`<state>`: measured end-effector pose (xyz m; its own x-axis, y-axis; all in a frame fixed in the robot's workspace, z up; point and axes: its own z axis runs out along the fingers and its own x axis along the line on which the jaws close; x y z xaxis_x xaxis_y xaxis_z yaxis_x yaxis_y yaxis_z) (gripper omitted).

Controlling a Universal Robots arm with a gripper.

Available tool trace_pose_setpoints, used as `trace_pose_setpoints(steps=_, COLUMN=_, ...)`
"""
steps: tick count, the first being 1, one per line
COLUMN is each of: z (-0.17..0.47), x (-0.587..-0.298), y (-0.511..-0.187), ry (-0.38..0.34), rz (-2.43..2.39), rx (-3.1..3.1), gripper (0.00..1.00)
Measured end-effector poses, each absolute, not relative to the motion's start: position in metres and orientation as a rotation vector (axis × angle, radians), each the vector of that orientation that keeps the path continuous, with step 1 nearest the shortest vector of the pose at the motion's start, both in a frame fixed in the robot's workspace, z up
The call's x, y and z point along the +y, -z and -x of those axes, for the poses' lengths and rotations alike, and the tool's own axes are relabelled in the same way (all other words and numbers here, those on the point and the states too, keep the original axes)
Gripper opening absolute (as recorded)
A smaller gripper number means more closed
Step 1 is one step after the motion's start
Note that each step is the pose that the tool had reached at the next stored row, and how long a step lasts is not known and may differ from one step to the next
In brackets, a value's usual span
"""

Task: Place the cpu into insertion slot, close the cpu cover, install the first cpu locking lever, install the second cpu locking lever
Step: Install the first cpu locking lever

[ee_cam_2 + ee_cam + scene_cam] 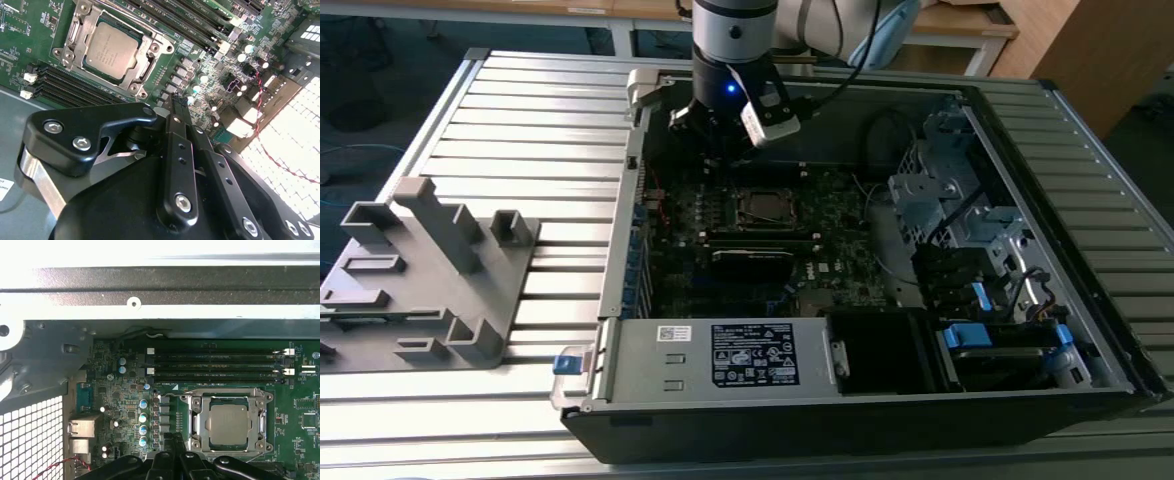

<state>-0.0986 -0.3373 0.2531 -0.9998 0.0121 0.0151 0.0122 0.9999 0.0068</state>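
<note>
**A:** Where is the small flat square grey-topped cpu (pixel 228 425)?

**B:** In the first wrist view it lies flat in its socket. The thin shiny silver square-framed cpu cover (pixel 201 426) lies down around it, and the grey top shows through the cover's window.

**A:** And the pincer?

**B:** In the second wrist view the black metal pincer (pixel 173 100) hangs just beside the cpu cover, above the green circuit board (pixel 20 25). Its fingers are pressed together with nothing between them, and it stands apart from both cover and chip.

**A:** What else lies by the cpu cover?

**B:** Four long black memory slots (pixel 215 365) run along one edge of it, and a row of small round capacitors (pixel 143 417) stands near another edge. In the exterior view the cover sits near the middle of the open black computer case (pixel 854 430), which lies on the slatted aluminium desk (pixel 520 120).
</note>
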Motion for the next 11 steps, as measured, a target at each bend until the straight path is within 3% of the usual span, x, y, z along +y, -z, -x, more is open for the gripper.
trace_pose_setpoints(steps=11, z=0.1081, x=-0.3373, y=-0.2530, ry=0.011, rz=0.019, rx=-3.129, gripper=0.11)
